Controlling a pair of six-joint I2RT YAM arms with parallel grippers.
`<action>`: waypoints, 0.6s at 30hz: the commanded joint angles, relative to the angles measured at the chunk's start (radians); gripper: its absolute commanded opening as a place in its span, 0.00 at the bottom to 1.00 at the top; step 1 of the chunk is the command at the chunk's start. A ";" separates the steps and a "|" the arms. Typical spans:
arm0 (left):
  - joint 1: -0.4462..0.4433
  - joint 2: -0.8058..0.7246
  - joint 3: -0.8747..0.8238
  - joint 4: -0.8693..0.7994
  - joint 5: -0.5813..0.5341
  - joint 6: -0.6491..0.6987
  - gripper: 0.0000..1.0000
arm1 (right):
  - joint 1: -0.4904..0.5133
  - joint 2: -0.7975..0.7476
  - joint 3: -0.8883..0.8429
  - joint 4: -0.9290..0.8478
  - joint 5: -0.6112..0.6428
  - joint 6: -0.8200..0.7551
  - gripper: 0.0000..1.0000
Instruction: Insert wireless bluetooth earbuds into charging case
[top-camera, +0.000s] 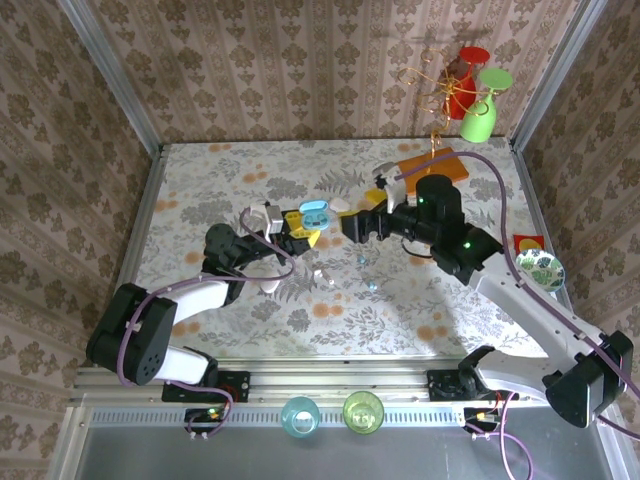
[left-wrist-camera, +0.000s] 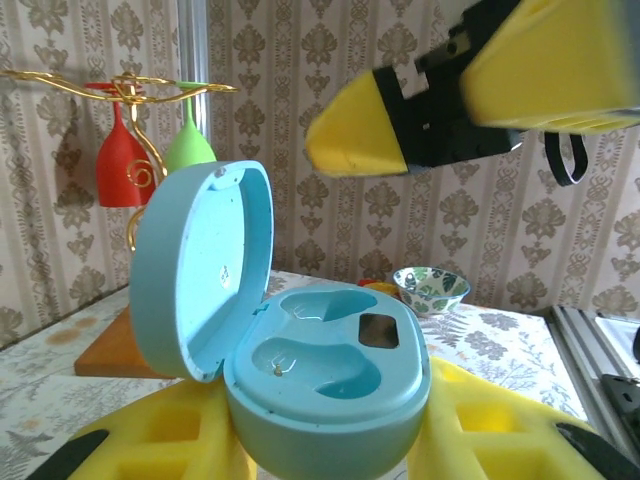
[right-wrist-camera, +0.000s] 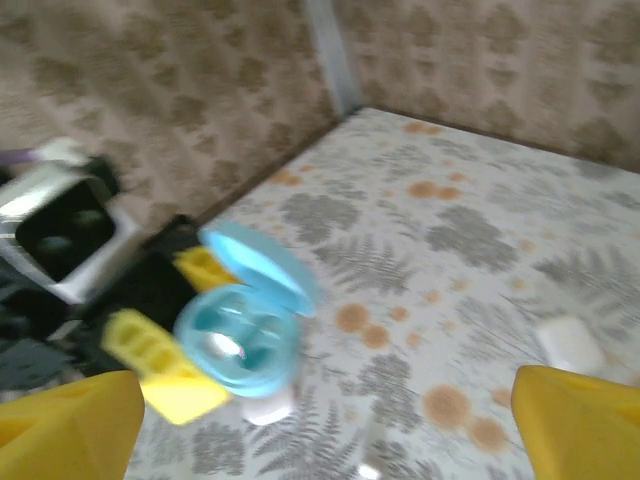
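- A tablecloth (top-camera: 250, 170) printed with grey fern leaves and orange blots covers the table.
- Brown damask wallpaper (top-camera: 300, 60) lines the walls around it.
- A gold wire rack (top-camera: 430, 75) stands at the far right corner.
- A red glass (top-camera: 462, 100) and a green glass (top-camera: 480, 118) hang upside down from the rack, side by side.
- An orange wooden board (top-camera: 440, 165) lies under the rack.
- A patterned bowl (top-camera: 540, 270) with a green and white inside sits at the right edge.
- A small red and yellow card (top-camera: 527, 243) lies just beyond the bowl.
- A teal cup (top-camera: 300, 414) and a green cup (top-camera: 363, 411) stand side by side on the near metal rail.
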 joint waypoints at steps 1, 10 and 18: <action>0.006 0.003 -0.012 0.045 -0.010 0.038 0.31 | -0.088 0.005 -0.043 -0.133 0.119 0.158 0.94; 0.006 -0.025 -0.032 0.045 -0.013 0.045 0.31 | -0.109 0.289 0.017 -0.434 0.158 0.217 0.75; 0.006 -0.064 -0.056 0.044 -0.018 0.050 0.31 | -0.003 0.562 0.160 -0.522 0.269 0.174 0.56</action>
